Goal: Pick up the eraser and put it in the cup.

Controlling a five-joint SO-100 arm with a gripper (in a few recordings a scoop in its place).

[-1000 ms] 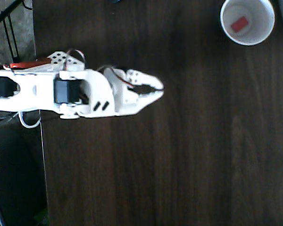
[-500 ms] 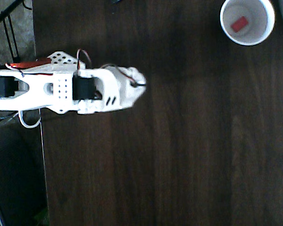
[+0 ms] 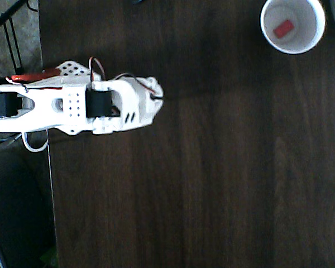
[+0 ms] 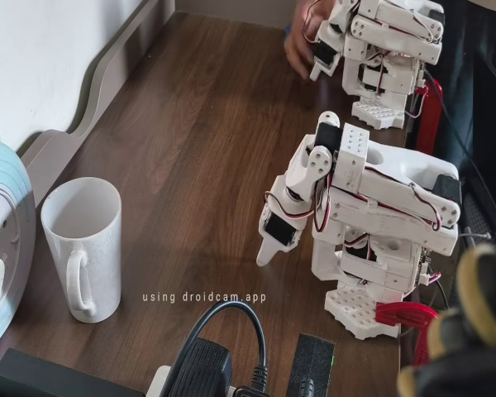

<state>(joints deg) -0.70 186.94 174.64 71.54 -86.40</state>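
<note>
Gripper (image 4: 269,248) folded in at arm base, tip pointing down near table (image 3: 212,184), nothing held; jaws look closed, parked pose. Eraser (image 3: 283,28) lies flat on cup (image 3: 319,34) floor, far corner, well apart from arm. Task looks done.

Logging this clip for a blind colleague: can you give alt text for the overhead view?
A small red eraser lies inside the white cup at the top right of a dark wooden table. The white robot arm sits folded at the left edge, well away from the cup.
</note>
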